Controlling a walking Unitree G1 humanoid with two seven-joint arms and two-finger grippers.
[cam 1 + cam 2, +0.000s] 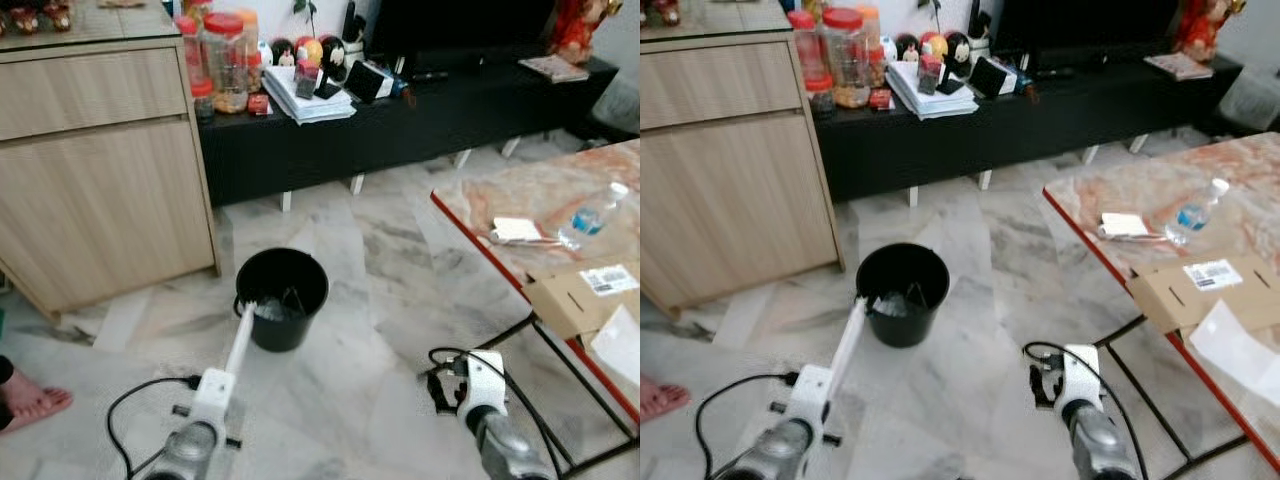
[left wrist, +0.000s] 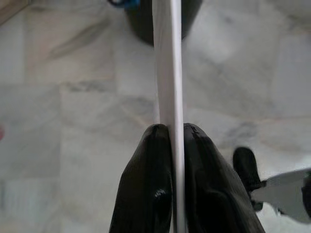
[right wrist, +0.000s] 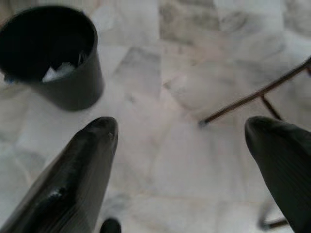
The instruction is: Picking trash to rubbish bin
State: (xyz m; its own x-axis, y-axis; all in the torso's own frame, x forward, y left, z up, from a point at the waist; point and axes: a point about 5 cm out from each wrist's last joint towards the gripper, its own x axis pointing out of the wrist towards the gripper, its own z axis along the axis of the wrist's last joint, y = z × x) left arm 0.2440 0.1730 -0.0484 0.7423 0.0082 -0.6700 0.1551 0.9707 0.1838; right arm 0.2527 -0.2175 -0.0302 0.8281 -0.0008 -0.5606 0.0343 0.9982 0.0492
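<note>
A black rubbish bin [image 1: 282, 297] stands on the marble floor ahead, with crumpled white trash [image 3: 58, 73] inside. My left gripper [image 2: 176, 128] is shut on a flat white sheet [image 1: 240, 340], seen edge-on as a thin strip. The strip reaches forward from the gripper and its far end lies at the bin's near rim. My right gripper [image 3: 180, 131] hangs low to the right of the bin, open, with nothing between its fingers.
A marble-topped table [image 1: 500, 195] with a red edge stands on the right, carrying a plastic bottle [image 1: 592, 217] and a cardboard box [image 1: 585, 292]; its thin legs [image 3: 252, 97] reach the floor. A wooden cabinet [image 1: 100, 170] and black bench [image 1: 400, 130] are behind. A person's foot [image 1: 30, 400] is at far left.
</note>
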